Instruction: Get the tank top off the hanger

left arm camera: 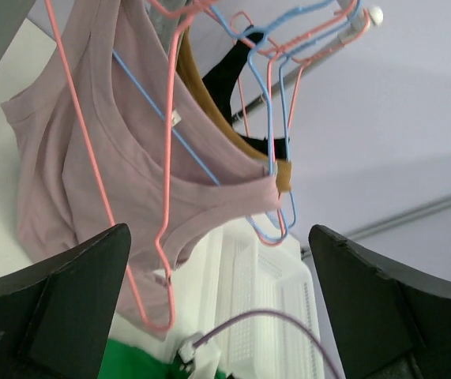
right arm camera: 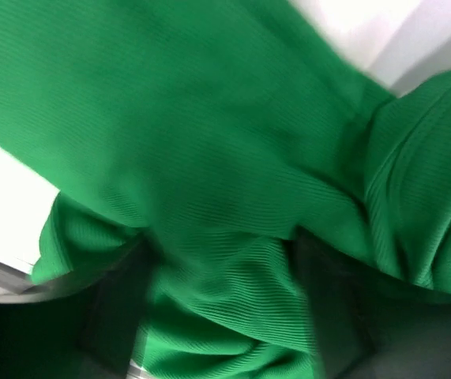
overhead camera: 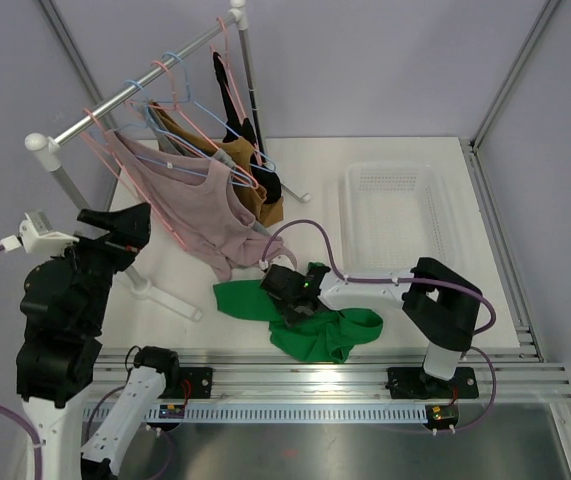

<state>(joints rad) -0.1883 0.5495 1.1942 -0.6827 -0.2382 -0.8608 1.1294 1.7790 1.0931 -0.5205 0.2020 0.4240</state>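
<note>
My left pincer (left arm camera: pixel 217 233) is up off the surface (overhead camera: pixel 435 290), facing the rack. Its fingers are spread wide with nothing between them. Through that gap I see the mauve tank top (left arm camera: pixel 91 158) draped on its blue hanger (left arm camera: pixel 167 170), which hooks over the rail (overhead camera: pixel 135 95) beside several bare wire hangers and a brown and a black garment. From above, the hem of the tank top trails down to, or nearly to, the surface.

I judge it light, thin and limp. It will stretch and slide instead of lifting as one piece, and the wire hanger is likely to swing or ride along the rail if I tug. I would pinch one shoulder strap close to where it crosses the wire and ease it off the hanger's end. The other strap should then slip free without dragging the hanger along.

Further right, a green garment (overhead camera: pixel 340 330) lies crumpled near the front edge of the surface. My right pincer (overhead camera: pixel 290 292) is pressed low into it. Its wrist camera is filled with green cloth bunched between the dark fingers, so I cannot tell whether it is clamped or merely resting there. Beyond it, near the right edge, is a white basket (overhead camera: pixel 350 215).
</note>
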